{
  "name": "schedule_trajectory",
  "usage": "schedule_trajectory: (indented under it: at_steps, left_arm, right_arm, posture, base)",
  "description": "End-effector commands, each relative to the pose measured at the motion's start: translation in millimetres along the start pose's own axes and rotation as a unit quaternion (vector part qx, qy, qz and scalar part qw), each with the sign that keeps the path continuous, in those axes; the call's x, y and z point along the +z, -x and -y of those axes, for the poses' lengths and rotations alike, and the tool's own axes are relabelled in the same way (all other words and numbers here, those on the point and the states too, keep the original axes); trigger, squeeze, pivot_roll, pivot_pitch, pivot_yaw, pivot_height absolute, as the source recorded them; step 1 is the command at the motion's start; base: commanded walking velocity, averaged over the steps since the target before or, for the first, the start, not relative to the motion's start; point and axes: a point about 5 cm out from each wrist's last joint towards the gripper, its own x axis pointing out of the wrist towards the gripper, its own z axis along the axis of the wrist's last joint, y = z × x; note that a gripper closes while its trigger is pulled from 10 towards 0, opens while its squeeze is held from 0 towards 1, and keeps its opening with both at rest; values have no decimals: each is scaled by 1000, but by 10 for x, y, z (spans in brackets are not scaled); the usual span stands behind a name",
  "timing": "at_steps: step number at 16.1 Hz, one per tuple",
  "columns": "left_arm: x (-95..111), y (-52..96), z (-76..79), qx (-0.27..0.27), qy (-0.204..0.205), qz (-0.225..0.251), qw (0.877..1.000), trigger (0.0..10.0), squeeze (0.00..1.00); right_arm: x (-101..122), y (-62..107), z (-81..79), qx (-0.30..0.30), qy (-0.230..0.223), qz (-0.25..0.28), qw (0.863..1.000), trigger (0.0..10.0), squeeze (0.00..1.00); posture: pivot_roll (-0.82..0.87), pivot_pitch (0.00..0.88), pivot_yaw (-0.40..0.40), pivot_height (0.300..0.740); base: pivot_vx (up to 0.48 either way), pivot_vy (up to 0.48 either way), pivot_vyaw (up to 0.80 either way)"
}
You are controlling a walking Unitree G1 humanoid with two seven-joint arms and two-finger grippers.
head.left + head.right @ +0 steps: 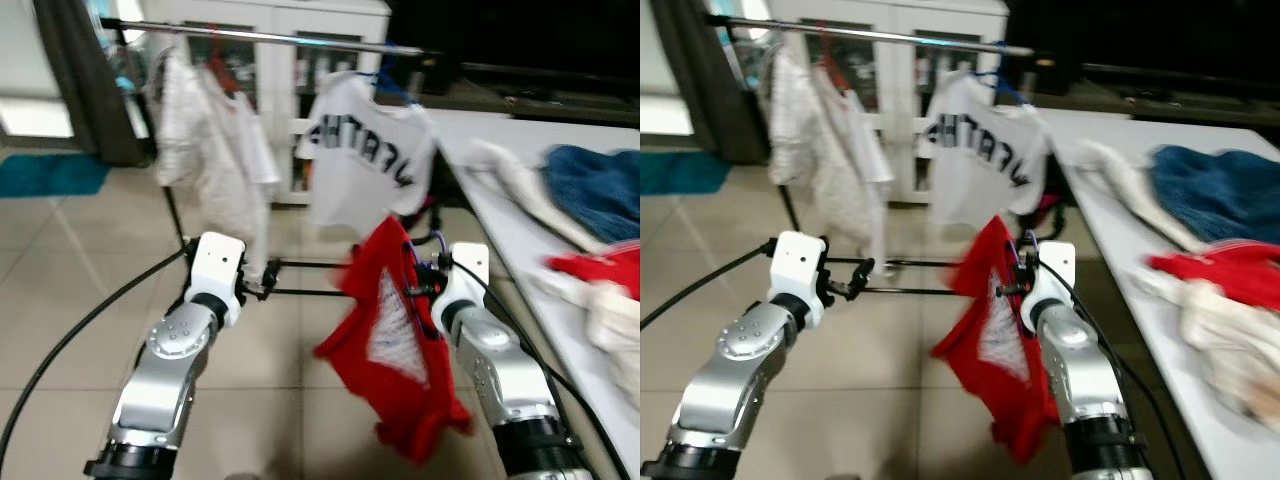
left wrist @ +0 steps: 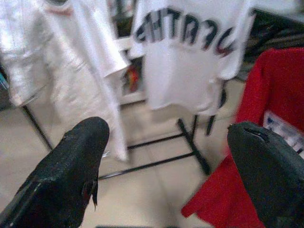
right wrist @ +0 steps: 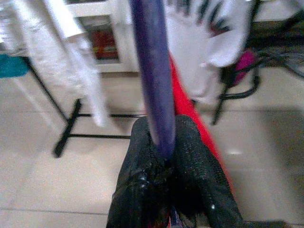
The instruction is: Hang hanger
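Fingers of right gripper (image 3: 164, 147) pinch smooth purple hanger (image 3: 151, 71) bearing limp red shirt (image 1: 395, 340).

Head stereo pair facing clothes rack (image 1: 250, 35) — wrist cameras closer, same rack

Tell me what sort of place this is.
Probably a room in a home used for laundry: a clothes rail on a tiled floor holds white shirts, loose clothes lie on a table, and the right gripper holds a hanger with a red shirt.
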Motion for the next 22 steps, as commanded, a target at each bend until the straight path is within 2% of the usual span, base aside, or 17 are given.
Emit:
schedule_trajectory:
  at_steps: [1,22]
  left_arm:
    - [43,-13,3,0,-3,7,1000,10000,0]
    - [46,-30,48,-14,-17,14,1000,10000,0]
  right_arm:
    - [123,-1,-3,2,10,26,1000,10000,0]
    - [139,-44,-56,10,19,34,999,10000,0]
  posture:
    - [44,0,-69,740]
    - [57,0,-74,740]
  base:
    - [412,0,0]
    - [411,0,0]
